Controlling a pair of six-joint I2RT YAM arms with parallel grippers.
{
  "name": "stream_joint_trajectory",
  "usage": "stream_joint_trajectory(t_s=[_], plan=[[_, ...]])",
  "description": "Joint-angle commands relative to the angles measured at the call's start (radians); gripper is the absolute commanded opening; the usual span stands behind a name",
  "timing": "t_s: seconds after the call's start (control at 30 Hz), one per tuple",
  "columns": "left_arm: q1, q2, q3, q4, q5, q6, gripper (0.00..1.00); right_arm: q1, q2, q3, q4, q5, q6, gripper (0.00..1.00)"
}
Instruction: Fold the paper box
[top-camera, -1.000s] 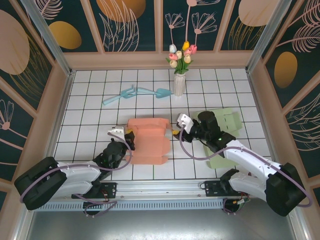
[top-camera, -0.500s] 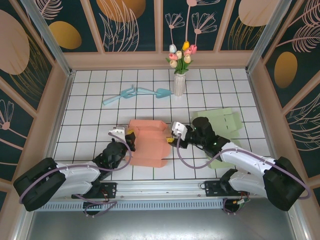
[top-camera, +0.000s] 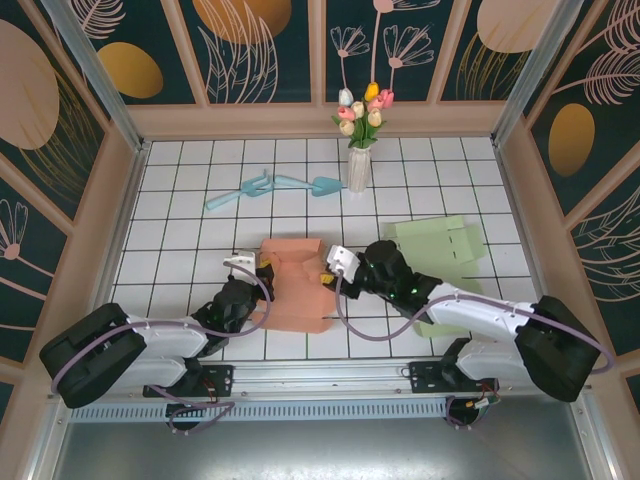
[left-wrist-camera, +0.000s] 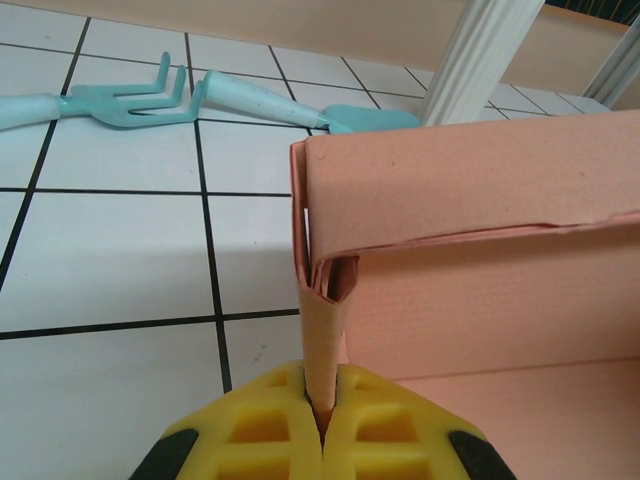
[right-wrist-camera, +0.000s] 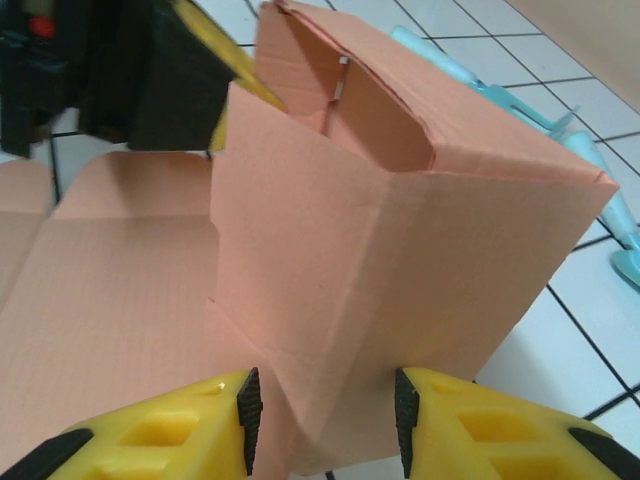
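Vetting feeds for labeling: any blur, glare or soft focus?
Top external: sharp, even light, no glare on the paper box. Left wrist: yellow fingers slightly soft, box crisp. Right wrist: fingers and far tiles soft.

Bright, even light, soft shadows on white tiled tabletop (top-camera: 180, 190). Wrist cams: yellow rubber finger pads (right-wrist-camera: 150, 440) blurred (v. close).

And the left gripper (left-wrist-camera: 322, 415) is pinched tight on the salmon-pink cardboard box (left-wrist-camera: 480, 300) wall; right gripper (right-wrist-camera: 322, 412) has its yellow fingers (right-wrist-camera: 160, 440) parted, both arms reaching inward.
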Motion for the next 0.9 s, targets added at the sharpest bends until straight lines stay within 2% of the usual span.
stream_joint_trajectory(t_s=[0.0,0.27,0.4,0.5,0.57,0.73,0.87], plan=[[-0.005,-0.003,0.024,0.026,0.037,-0.025,0.0,0.022,0.04,0.04,0.119,0.167,0.087,0.43],[-0.005,0.006,0.033,-0.003,0.044,-0.07,0.0,0.08,0.136,0.049,0.287,0.431,0.18,0.43],[-0.005,0.01,0.057,-0.055,0.038,-0.129,0.0,0.128,0.221,0.086,0.322,0.57,0.165,0.29],[-0.004,0.001,0.076,-0.09,0.037,-0.177,0.0,0.156,0.273,0.091,0.382,0.697,0.16,0.09],[-0.005,-0.007,0.089,-0.122,0.029,-0.221,0.0,0.161,0.291,0.093,0.41,0.763,0.187,0.02],[-0.008,-0.036,0.115,-0.244,-0.05,-0.378,0.0,0.165,0.33,0.117,0.404,1.068,0.27,0.0],[-0.014,-0.04,0.114,-0.259,-0.093,-0.436,0.0,0.175,0.362,0.152,0.352,1.124,0.305,0.0]])
